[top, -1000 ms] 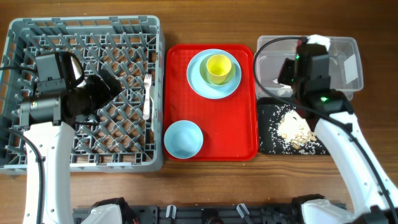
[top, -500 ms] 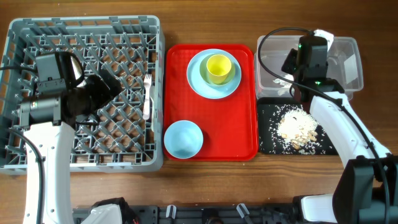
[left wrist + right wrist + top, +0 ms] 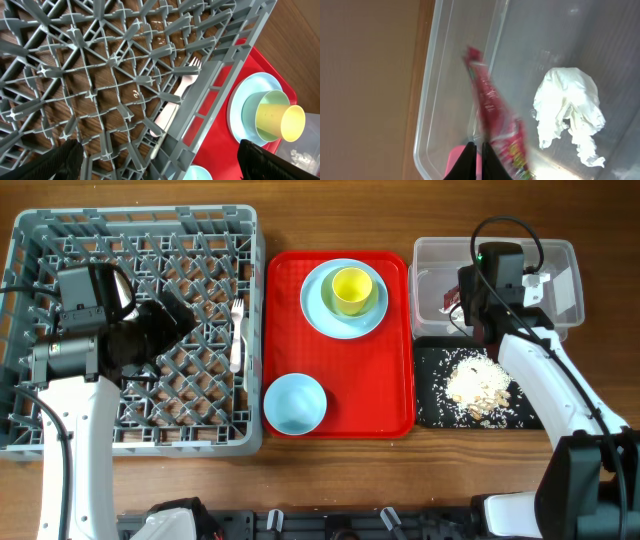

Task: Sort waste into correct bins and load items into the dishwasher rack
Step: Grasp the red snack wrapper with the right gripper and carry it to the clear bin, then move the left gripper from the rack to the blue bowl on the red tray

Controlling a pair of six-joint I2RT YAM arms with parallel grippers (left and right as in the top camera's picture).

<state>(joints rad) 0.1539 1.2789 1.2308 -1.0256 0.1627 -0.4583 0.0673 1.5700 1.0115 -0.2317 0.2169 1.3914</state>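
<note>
Overhead: rack (image 3: 150, 220) stood left of red tray (image 3: 340, 370), fork (image 3: 237, 330) inside. Plate (image 3: 320, 315) and cup (image 3: 352, 288) sat on red tray. Tub (image 3: 560, 255) and black tray (image 3: 430, 405) with scraps (image 3: 475, 385) lay right of it.
Left wrist: left jaws were spread wide over rack.
Right wrist: wrapper (image 3: 492, 107) and napkin (image 3: 567, 110) were inside tub. Right jaws were nearly together beside wrapper; grip could not be told.

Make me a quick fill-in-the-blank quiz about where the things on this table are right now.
1. The yellow-green cup stands on the light blue ____.
2. The white fork lies in the grey ____.
3. The crumpled napkin and the red wrapper are inside the clear ____.
4. The food scraps lie on the ____ tray.
Missing words: plate, rack, tub, black.
</note>
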